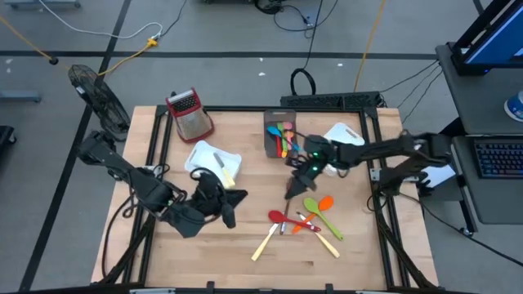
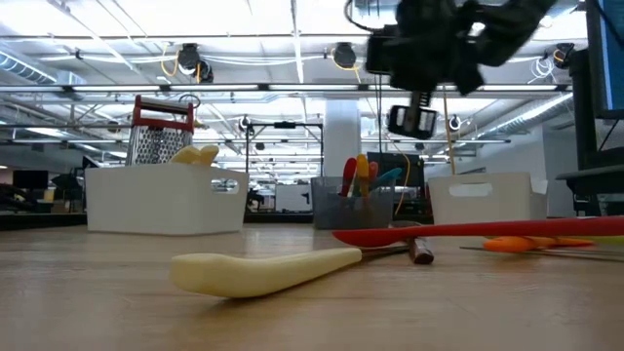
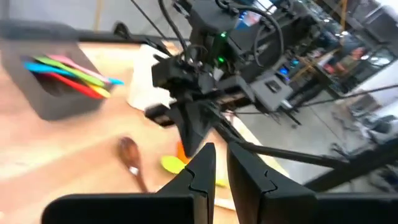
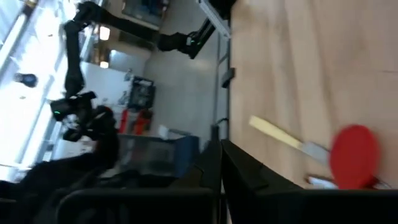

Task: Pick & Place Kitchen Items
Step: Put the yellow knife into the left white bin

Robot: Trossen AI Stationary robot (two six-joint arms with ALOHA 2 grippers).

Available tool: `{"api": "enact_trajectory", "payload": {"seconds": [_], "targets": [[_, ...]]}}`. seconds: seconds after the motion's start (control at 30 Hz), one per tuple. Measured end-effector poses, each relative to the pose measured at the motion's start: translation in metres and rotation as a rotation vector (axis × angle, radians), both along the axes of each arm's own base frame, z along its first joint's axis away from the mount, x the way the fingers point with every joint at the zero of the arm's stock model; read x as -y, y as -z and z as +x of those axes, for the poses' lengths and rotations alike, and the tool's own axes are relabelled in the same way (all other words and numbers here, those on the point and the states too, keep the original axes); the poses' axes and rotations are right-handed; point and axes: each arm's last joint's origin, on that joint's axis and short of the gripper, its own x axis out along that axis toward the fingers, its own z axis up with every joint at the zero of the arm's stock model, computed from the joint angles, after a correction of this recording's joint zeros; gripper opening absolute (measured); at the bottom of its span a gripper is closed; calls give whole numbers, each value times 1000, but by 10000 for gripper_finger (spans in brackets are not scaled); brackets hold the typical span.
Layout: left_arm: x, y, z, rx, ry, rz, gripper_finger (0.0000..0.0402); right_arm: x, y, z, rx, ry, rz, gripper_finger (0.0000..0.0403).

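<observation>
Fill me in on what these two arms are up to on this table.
They are sorting kitchen utensils. The right gripper hangs shut and empty above the table, between the grey bin of colourful utensils and the loose pile: green spoon, orange spoon, red spoon and cream-handled cutlery. The left gripper is slightly open near the white bin, holding nothing.

The floor is grey, with cables lying across it. A black fan stands near the wooden surface. In the low view, bright lights and pipes run along the ceiling.
</observation>
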Motion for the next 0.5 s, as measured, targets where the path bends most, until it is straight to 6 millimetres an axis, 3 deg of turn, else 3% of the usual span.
{"api": "enact_trajectory", "payload": {"seconds": [0.23,0.5], "targets": [[19,16,25,29,124,-80,42,-7,1,-54,149,54,-148,1],[44,51,69,121,269,-156,42,-13,-6,-95,345,54,-264,1]]}}
